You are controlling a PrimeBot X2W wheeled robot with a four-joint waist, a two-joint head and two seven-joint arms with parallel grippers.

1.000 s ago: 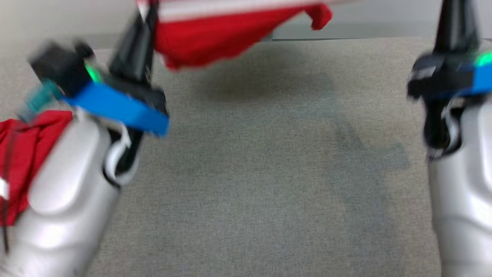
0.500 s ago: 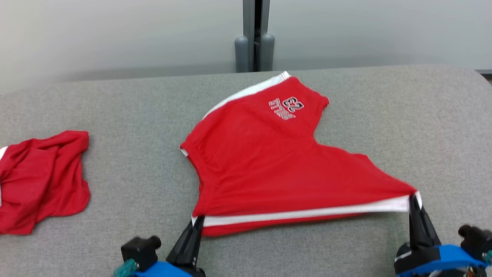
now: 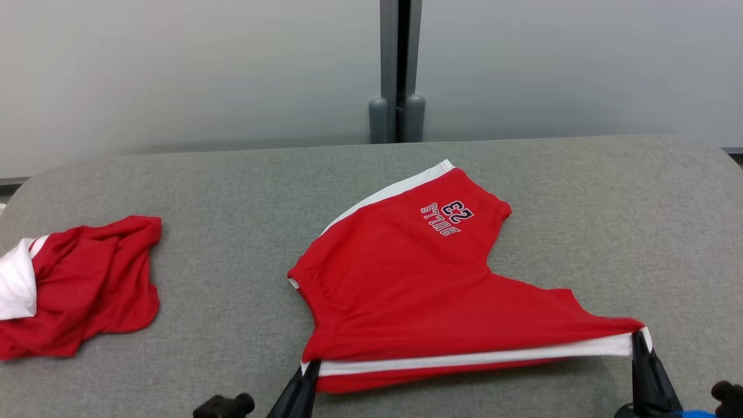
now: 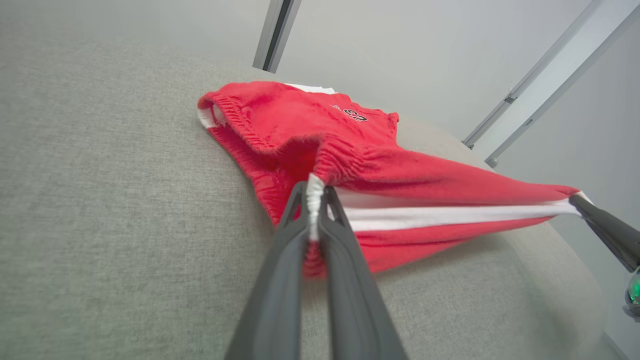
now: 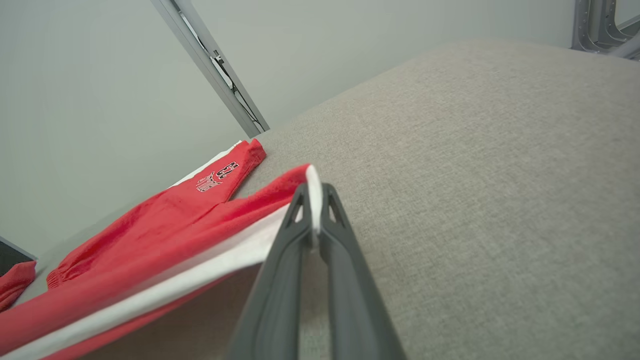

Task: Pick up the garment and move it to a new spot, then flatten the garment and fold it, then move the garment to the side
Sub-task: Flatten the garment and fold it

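The garment [image 3: 406,290] is a pair of red shorts with white side stripes and a number print, spread across the middle of the grey table [image 3: 232,186]. Its near edge is stretched taut between my two grippers and lifted slightly off the surface. My left gripper [image 3: 310,367] is shut on the near-left corner, seen close up in the left wrist view [image 4: 314,192] pinching the white band. My right gripper [image 3: 638,338] is shut on the near-right corner [image 5: 314,192]. The far leg of the garment [image 4: 300,115] lies on the table.
A second red and white garment [image 3: 81,284] lies crumpled at the table's left edge. A pale wall with a grey vertical post [image 3: 397,69] stands behind the table. Bare grey surface stretches to the right of the shorts.
One second ago the shorts hung in the air above the table; now they lie spread on it, near edge still stretched between both grippers. The head camera tilted up, shifting the whole picture.
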